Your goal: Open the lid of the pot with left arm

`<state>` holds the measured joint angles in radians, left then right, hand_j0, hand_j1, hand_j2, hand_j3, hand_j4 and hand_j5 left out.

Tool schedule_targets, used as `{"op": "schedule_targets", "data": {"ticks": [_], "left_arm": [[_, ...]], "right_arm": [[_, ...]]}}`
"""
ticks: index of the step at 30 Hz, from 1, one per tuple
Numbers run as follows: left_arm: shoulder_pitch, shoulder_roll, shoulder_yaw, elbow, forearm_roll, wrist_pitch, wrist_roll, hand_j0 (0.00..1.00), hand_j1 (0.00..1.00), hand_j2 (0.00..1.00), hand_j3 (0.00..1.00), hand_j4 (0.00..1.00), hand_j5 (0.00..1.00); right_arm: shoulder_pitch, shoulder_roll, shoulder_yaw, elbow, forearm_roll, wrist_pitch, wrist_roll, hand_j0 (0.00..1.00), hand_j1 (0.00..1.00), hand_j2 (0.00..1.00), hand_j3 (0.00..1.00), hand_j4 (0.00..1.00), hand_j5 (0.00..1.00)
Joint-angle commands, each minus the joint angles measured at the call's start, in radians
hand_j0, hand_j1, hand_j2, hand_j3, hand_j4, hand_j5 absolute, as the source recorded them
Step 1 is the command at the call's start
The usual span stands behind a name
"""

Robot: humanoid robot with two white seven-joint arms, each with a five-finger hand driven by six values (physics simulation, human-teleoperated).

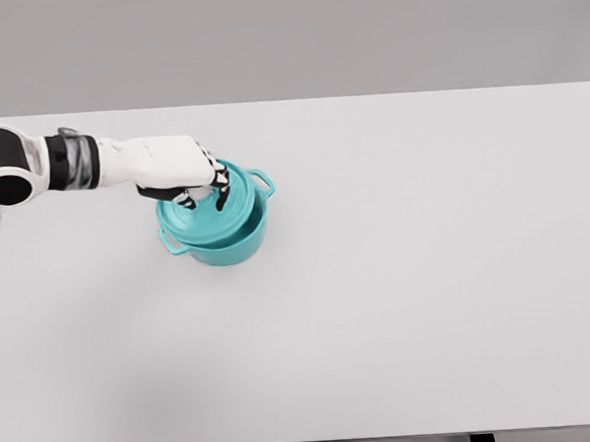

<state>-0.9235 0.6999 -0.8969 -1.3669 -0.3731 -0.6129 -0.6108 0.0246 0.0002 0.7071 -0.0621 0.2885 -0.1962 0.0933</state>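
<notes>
A teal pot (227, 247) with two side handles stands on the white table (399, 275), left of centre. Its teal lid (207, 218) sits tilted, shifted toward the left over the pot's rim. My left hand (201, 192) reaches in from the left and hovers right over the lid's middle, fingers curled down around the knob, which is hidden under them. The white forearm stretches back to the picture's left edge. The right arm does not show.
The pot's right handle (262, 180) sticks out toward the back right. The table's front edge runs along the bottom of the view, its far edge behind the pot.
</notes>
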Motion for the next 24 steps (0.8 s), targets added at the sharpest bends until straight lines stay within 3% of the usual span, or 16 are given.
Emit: {"op": "schedule_targets", "data": {"ticks": [1, 5, 9, 11, 14, 17, 24], "left_arm": [[0.000, 0.049, 0.007, -0.001, 0.006, 0.002, 0.000, 0.39, 0.39, 0.39, 0.39, 0.39, 0.39], [-0.002, 0.190, 0.042, 0.000, 0.000, 0.002, 0.000, 0.38, 0.38, 0.38, 0.38, 0.38, 0.38], [0.003, 0.265, 0.041, 0.012, -0.036, 0.002, 0.000, 0.39, 0.39, 0.39, 0.39, 0.39, 0.39], [0.005, 0.257, 0.041, 0.023, -0.066, 0.002, 0.000, 0.47, 0.47, 0.47, 0.47, 0.47, 0.47], [0.008, 0.251, 0.039, 0.046, -0.064, 0.002, 0.000, 0.91, 0.91, 0.91, 0.91, 0.91, 0.91], [0.008, 0.245, 0.038, 0.048, -0.064, 0.002, 0.000, 1.00, 1.00, 1.00, 1.00, 1.00, 1.00], [0.009, 0.231, 0.033, 0.088, -0.066, 0.002, 0.000, 1.00, 1.00, 1.00, 1.00, 1.00, 1.00]], "right_arm": [[0.000, 0.000, 0.000, 0.001, 0.000, 0.000, 0.000, 1.00, 1.00, 1.00, 1.00, 1.00, 1.00], [0.002, 0.000, 0.000, 0.001, 0.000, 0.000, 0.000, 1.00, 1.00, 1.00, 1.00, 1.00, 1.00], [0.002, 0.000, 0.000, -0.001, 0.000, 0.000, 0.000, 1.00, 1.00, 1.00, 1.00, 1.00, 1.00], [0.002, 0.000, 0.000, 0.001, 0.000, 0.000, 0.000, 1.00, 1.00, 1.00, 1.00, 1.00, 1.00], [0.000, 0.000, 0.000, 0.001, 0.000, 0.000, 0.000, 1.00, 1.00, 1.00, 1.00, 1.00, 1.00], [0.000, 0.000, 0.000, -0.001, 0.000, 0.000, 0.000, 1.00, 1.00, 1.00, 1.00, 1.00, 1.00], [0.002, 0.000, 0.000, -0.001, 0.000, 0.000, 0.000, 1.00, 1.00, 1.00, 1.00, 1.00, 1.00]]}}
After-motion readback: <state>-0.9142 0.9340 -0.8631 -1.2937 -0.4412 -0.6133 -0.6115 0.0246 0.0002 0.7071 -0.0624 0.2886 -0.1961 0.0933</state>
